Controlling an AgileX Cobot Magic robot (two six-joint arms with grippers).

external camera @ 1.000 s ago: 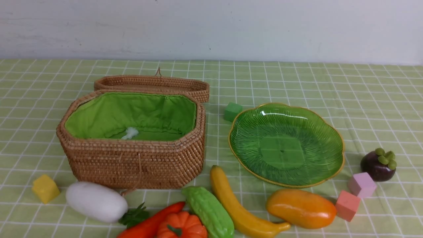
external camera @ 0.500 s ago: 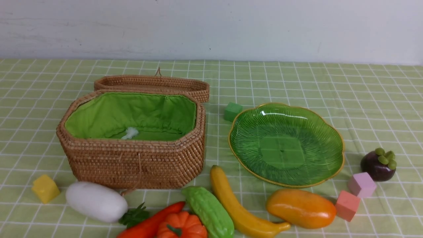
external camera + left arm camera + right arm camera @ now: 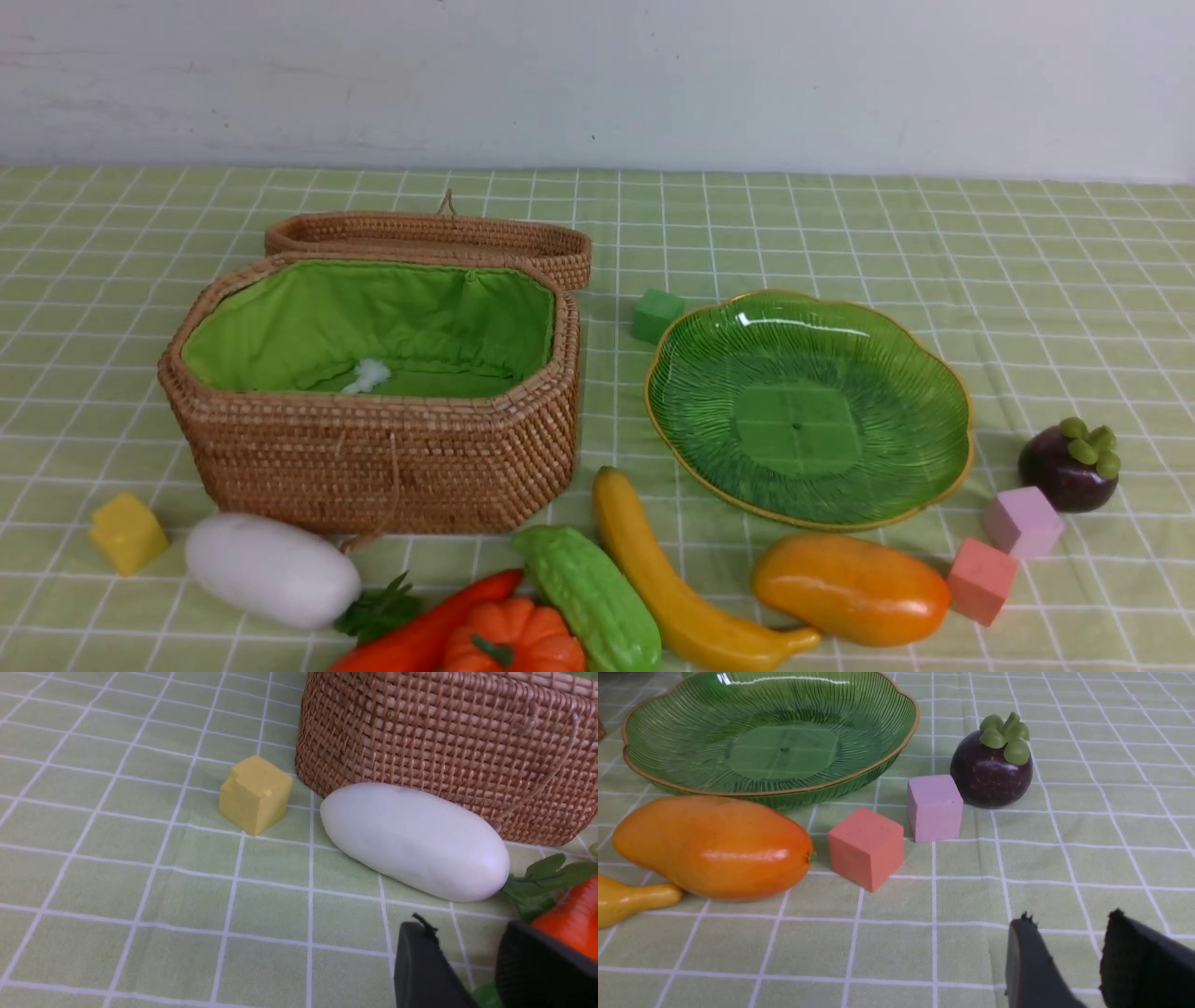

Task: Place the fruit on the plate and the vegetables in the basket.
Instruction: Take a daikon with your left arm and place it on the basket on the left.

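- Nothing has shifted since the earlier frame; every item lies just where it did.
- My left pincer (image 3: pixel 467 924) is released, its fingertips parted with nothing gripped.
- Ahead of that pincer I have the white radish (image 3: pixel 271 569) lying on the bench (image 3: pixel 1046 280), with the basket (image 3: pixel 373 467) just beyond it, lid (image 3: pixel 429 229) open on the far side. The green lining shows inside, with a white tuft on it.
- The yellow block (image 3: pixel 129 534) is also out ahead of the left pincer, near the radish.
- Close to the left pincer, on its inward side, is the red pepper (image 3: pixel 429 625); farther inward come the pumpkin (image 3: pixel 513 639), then the green gourd (image 3: pixel 593 597).
- My right pincer (image 3: pixel 1069 919) is released too, tips apart, empty.
- Ahead of it and inward I see the coral block (image 3: pixel 982 581) and the pink block (image 3: pixel 1023 523), the dark mangosteen (image 3: pixel 1064 471) sitting just past the pink one.
- Farther inward from the right pincer are the orange mango-like fruit (image 3: pixel 850 588) and then the banana (image 3: pixel 672 607).
- The green plate (image 3: pixel 796 425) is beyond that fruit from the right pincer, bare, the green block (image 3: pixel 659 315) near its far rim.
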